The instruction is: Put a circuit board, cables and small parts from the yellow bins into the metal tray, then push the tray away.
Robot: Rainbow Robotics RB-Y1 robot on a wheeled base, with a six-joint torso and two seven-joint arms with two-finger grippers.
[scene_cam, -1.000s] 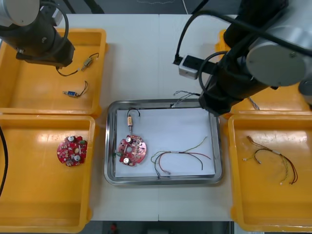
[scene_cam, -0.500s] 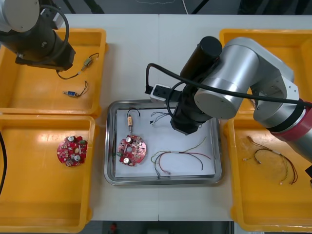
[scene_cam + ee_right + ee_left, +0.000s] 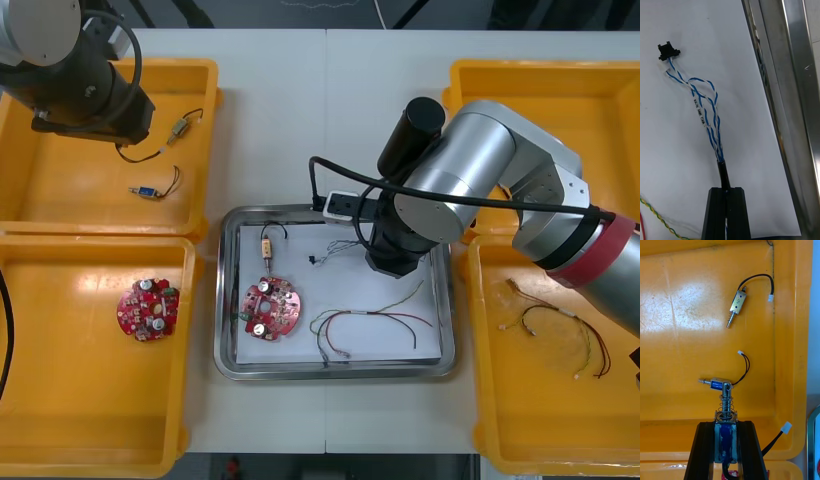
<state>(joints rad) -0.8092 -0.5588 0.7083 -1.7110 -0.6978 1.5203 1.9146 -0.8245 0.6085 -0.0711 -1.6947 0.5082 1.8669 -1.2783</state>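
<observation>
right hand (image 3: 725,193): twisted cable (image 3: 701,114), plug outward | left hand (image 3: 725,424) — small metal part (image 3: 726,405)

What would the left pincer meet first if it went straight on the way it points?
Probably the nearer loose small metal part lying in the yellow bin, just beyond the held part in the left pincer; depth is unclear.

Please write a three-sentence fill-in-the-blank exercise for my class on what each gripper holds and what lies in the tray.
1. The right gripper is shut on a twisted blue and ____ cable.
2. The left gripper is shut on a small metal part above a bin whose colour is ____.
3. The number of round red circuit boards lying in the metal tray is ____.

Missing words: white; yellow; one.
</observation>
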